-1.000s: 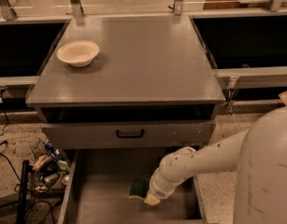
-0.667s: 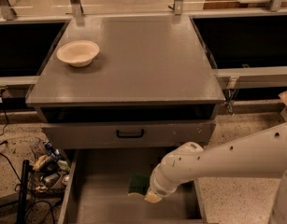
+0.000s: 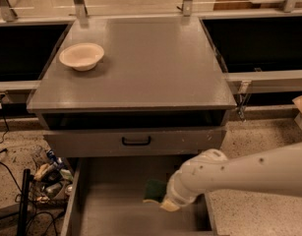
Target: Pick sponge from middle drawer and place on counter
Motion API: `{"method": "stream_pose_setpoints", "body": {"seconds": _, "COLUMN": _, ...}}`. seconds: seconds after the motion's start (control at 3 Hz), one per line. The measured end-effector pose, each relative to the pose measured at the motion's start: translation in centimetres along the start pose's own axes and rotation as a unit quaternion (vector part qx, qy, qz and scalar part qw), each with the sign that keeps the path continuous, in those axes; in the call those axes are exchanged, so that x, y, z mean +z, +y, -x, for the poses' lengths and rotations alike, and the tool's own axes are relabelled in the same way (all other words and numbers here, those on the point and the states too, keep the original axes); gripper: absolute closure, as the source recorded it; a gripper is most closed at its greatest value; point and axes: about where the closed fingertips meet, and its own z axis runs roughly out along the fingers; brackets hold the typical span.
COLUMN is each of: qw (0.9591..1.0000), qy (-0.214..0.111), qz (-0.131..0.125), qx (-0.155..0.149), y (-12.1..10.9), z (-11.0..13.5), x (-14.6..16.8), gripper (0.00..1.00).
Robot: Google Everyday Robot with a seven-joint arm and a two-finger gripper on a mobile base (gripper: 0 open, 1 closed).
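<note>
The middle drawer is pulled out at the bottom of the camera view, showing its flat grey floor. The dark green sponge, pale yellow underneath, is in the drawer right of centre. My white arm reaches in from the right. The gripper is at the sponge's right edge, touching or overlapping it, and the wrist hides its tips. Above the drawers lies the broad grey counter.
A cream bowl sits on the counter's back left. A closed drawer front with a black handle lies just above the open drawer. Black recessed bays flank the counter. Cables and clutter lie on the floor to the left.
The forearm has swung lower and out to the right, so less of it fills the corner. The gripper end stays at the sponge, shifted slightly up and right.
</note>
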Motion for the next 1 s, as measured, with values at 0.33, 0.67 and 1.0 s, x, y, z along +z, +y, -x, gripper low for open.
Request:
{"method": "stream_pose_setpoints", "body": {"seconds": 0.33, "qw": 0.9980, "qy": 0.001, "qz": -0.050, "qx": 0.040, "y": -1.62, "z": -3.24, "x": -5.30, "gripper": 1.00}}
{"method": "stream_pose_setpoints", "body": {"seconds": 0.67, "qw": 0.9980, "qy": 0.001, "qz": -0.050, "qx": 0.040, "y": -1.62, "z": -3.24, "x": -5.30, "gripper": 1.00}}
{"method": "stream_pose_setpoints", "body": {"seconds": 1.0, "qw": 0.9982, "qy": 0.006, "qz": -0.043, "qx": 0.041, "y": -1.73, "z": -2.97, "x": -4.57, "gripper": 1.00}}
